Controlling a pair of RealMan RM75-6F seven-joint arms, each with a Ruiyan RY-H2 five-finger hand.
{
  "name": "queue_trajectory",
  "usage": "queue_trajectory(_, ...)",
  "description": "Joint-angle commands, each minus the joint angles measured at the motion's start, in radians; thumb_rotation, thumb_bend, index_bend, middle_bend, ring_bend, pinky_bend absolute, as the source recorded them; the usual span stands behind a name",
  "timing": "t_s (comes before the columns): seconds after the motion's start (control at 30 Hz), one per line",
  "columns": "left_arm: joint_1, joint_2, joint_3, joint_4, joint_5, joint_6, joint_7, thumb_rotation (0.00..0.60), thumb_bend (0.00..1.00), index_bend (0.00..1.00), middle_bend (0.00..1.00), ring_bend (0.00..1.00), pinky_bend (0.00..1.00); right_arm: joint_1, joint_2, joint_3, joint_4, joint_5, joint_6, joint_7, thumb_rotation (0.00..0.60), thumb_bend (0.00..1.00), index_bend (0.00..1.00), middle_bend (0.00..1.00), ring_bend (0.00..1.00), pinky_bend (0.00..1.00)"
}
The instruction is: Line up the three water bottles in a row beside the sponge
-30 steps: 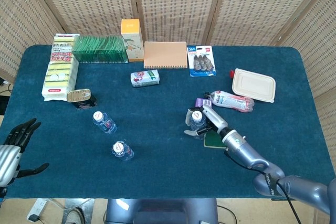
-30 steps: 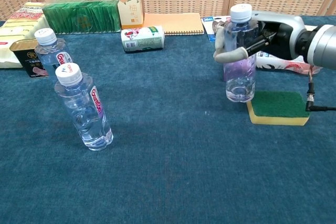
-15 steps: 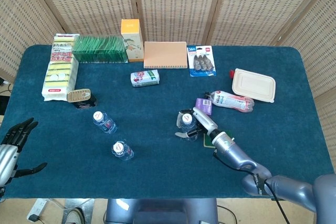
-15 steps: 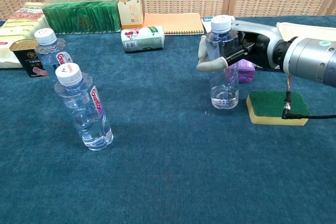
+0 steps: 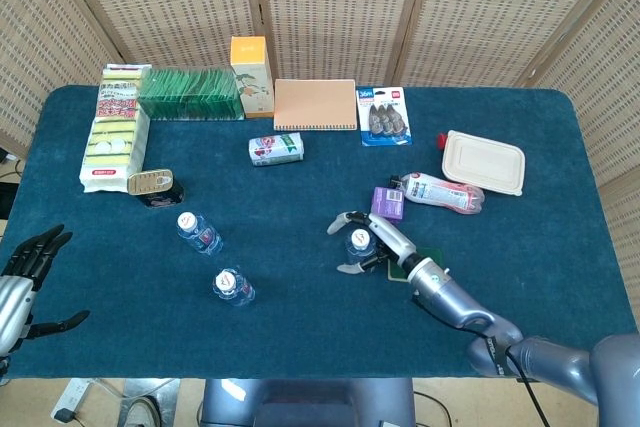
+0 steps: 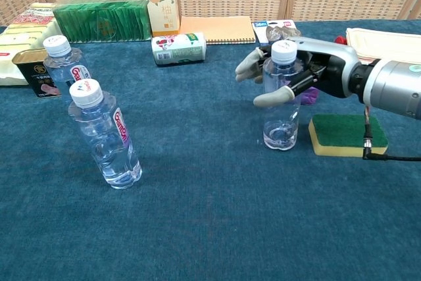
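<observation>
Dark blue felt tabletop [image 6: 210, 228] carries everything; landmark for all positions: the yellow sponge with green scouring top [image 6: 347, 134], which lies flat.

Right hand [image 6: 289, 74]: fingers [image 6: 273, 99] spread apart around the upper part of the clear plastic water bottle with white cap [image 6: 281, 97], thumb in front, other fingers behind. In the chest view the fingers stand off the bottle wall rather than pressing it, so I read the hand as released, holding nothing. This bottle stands upright on the cloth just to the left of the sponge, near it but apart.

Left hand [image 5: 25, 272]: far to the left of the sponge at the tabletop edge, fingers apart, holding nothing.

Second clear water bottle with red-lettered label [image 6: 105, 135] and third clear water bottle [image 6: 62, 64]: both upright, well apart from the sponge on its left (the third stands beyond the second, nearer the back).

Judgement: first bottle placed; two not yet lined up. To do the present step well, draw the right hand straight back and up, clearing the cap without brushing it (a light, mostly empty bottle tips easily). Place the next bottle just left of this one, keeping the row in line with the sponge.
</observation>
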Motion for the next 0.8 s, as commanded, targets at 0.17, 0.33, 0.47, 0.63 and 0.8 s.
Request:
queue_trajectory(0.17,0.0,0.002,0.002,0.002,0.006,0.003,-0.009,0.6,0.06,0.0,0.0,0.0,0.01,-0.026,0.027,-0.024,0.0,-0.038,0.085,-0.014,0.6,0.07,0.17,0.15,0.08,0.05)
queue_trajectory(0.33,0.005,0.006,0.006,0.004,0.019,0.017,-0.022,0.6,0.06,0.0,0.0,0.0,0.01,-0.048,0.081,-0.007,-0.078,-0.015,0.123,-0.08,0.6,0.05,0.07,0.05,0.01,0.02)
queue_trajectory(0.47,0.009,0.01,0.01,0.009,0.028,0.03,-0.042,0.6,0.06,0.0,0.0,0.0,0.01,-0.081,0.177,-0.001,-0.211,-0.001,0.162,-0.137,0.6,0.03,0.06,0.03,0.0,0.01)
queue_trajectory(0.63,0.009,0.015,0.016,0.019,0.045,0.037,-0.074,0.6,0.06,0.0,0.0,0.0,0.01,-0.128,0.319,-0.015,-0.375,-0.002,0.199,-0.168,0.6,0.01,0.06,0.02,0.0,0.01)
queue_trajectory(0.8,-0.004,0.025,0.029,0.033,0.075,0.027,-0.133,0.6,0.06,0.0,0.0,0.0,0.01,-0.194,0.526,-0.072,-0.536,-0.051,0.24,-0.193,0.6,0.0,0.06,0.02,0.0,0.01)
